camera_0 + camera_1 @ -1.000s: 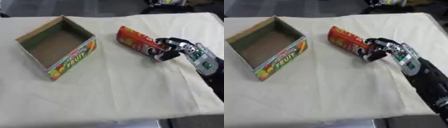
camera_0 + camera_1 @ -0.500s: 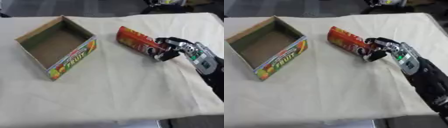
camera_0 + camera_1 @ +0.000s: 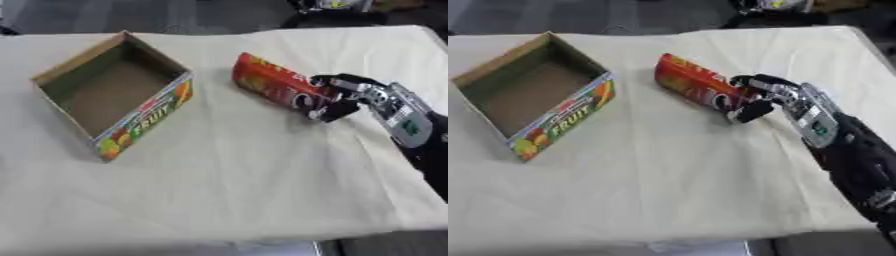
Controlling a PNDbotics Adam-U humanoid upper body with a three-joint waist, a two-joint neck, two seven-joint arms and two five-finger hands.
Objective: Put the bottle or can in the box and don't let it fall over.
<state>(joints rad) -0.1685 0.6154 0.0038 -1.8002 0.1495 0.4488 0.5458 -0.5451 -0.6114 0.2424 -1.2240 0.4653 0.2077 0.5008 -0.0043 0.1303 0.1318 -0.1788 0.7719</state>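
A red can lies on its side on the cloth, right of the middle, its long axis running up-left to down-right. My right hand comes in from the right edge, its fingers and thumb curled round the can's lower right end. An open cardboard box with fruit pictures and the word FRUIT on its side stands at the left, nothing inside it. My left hand shows in neither view.
A cream cloth covers the table. Its front edge runs along the bottom of the views and its right edge passes under my right forearm. Dark objects lie beyond the far edge at the top right.
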